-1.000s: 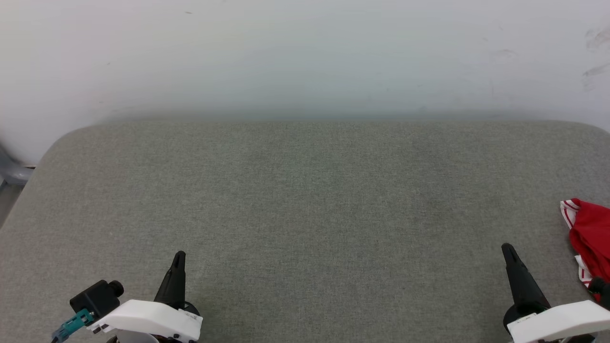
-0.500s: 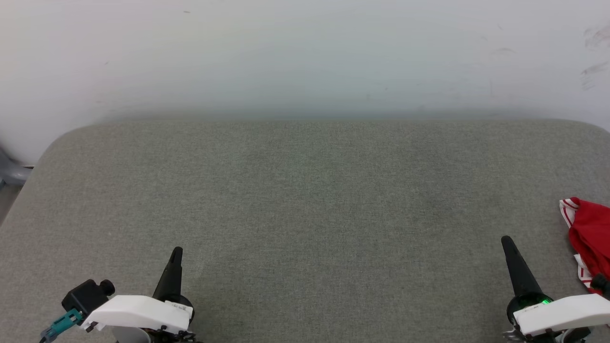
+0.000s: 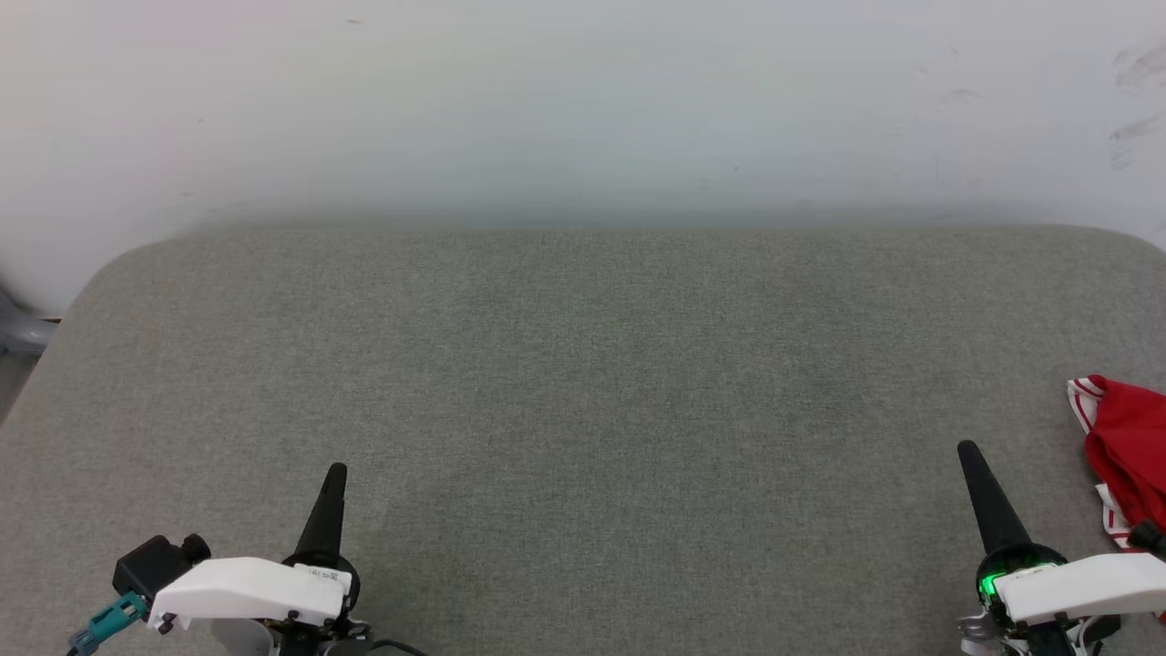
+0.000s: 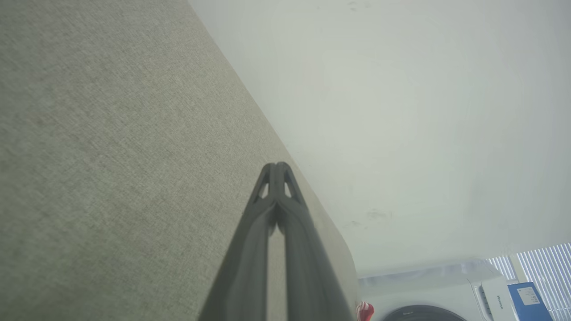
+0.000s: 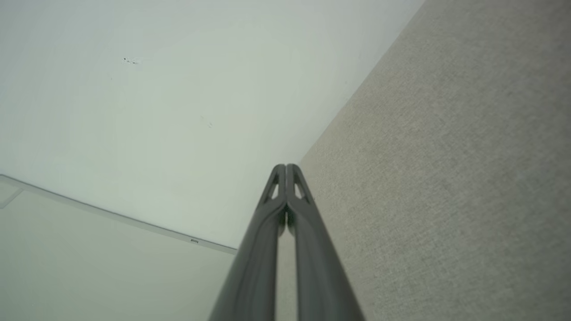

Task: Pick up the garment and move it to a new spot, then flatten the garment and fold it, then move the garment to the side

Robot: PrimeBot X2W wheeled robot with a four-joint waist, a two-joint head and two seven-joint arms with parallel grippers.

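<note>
I read the left jaws as fully closed: the two fingers [image 4: 252, 249] meet at the tips with nothing between them. They stand over bare counter [image 3: 583, 364] at the near left. The right jaws are likewise fully closed and empty, their fingers [image 5: 263, 249] pressed tip to tip at the near right.

The garment [image 3: 1130, 446] lies bunched on the counter just right of the right jaws, apart from the fingers. It is red with striped white trim and is cut by the view's right border. A dark part of the right arm [image 3: 1079, 588] covers its near edge. The counter from the right fingers across to it is bare grey fabric. In the left wrist view a red scrap of it [image 4: 365, 310] shows beside the fingers.

A pale wall [image 3: 583, 109], scuffed at upper right, backs the counter's far edge. A grey object [image 3: 18, 333] sits past the left corner; I cannot identify it. Beyond the counter's end the left wrist view shows a white washer [image 4: 424, 298], a blue box [image 4: 528, 298] and blinds [image 4: 551, 267].
</note>
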